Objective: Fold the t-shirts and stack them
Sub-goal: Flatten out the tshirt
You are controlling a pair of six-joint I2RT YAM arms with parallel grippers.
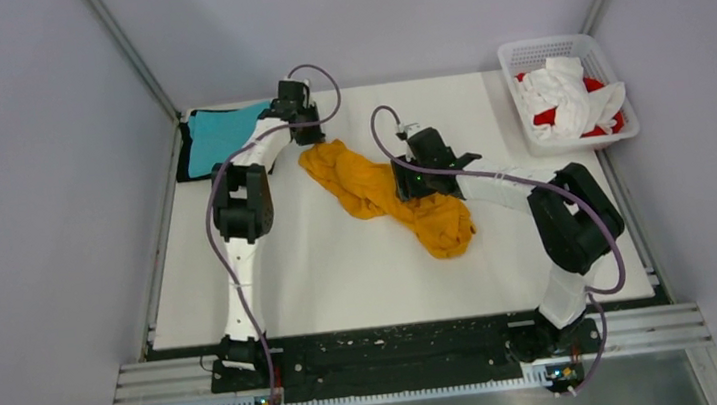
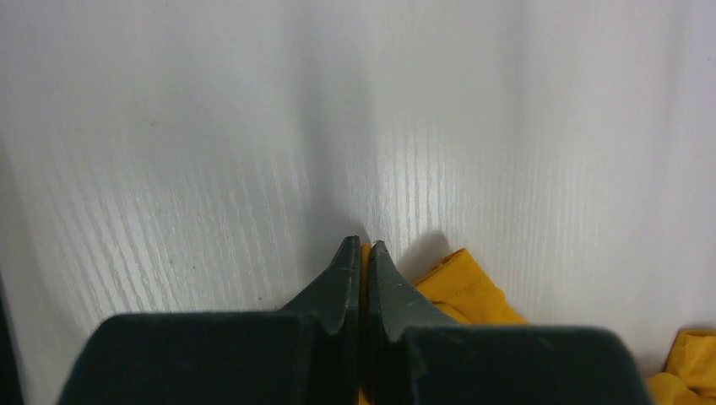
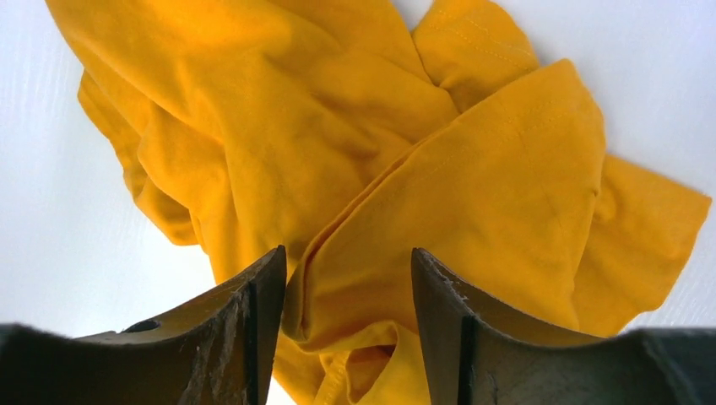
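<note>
Two arms are out over the white table (image 1: pixel 342 275). You have three t-shirts on its surface.

1. One orange-yellow t-shirt (image 1: pixel 373 191) lies crumpled mid-table, running as a diagonal strip from far left to near right.
2. One teal t-shirt (image 1: pixel 217 137) lies flat in the far left corner.
3. One black t-shirt (image 1: pixel 182 151) lies under the teal one, with only its left edge showing.

One white lattice basket (image 1: pixel 539 46) sits at the far right corner. It holds bunched white cloth (image 1: pixel 564 90) over red cloth (image 1: pixel 547 117). You cannot count the pieces there.

Your left gripper (image 2: pixel 365 249) is at the far end of the orange-yellow strip. Its two fingers are pressed together, and a thin sliver of yellow fabric is pinched between them, low on the table.

Your right gripper (image 3: pixel 347 253) is over the strip's middle. Its two fingers are spread apart, and a raised fold of the orange-yellow fabric sits in the gap, not clamped.
</note>
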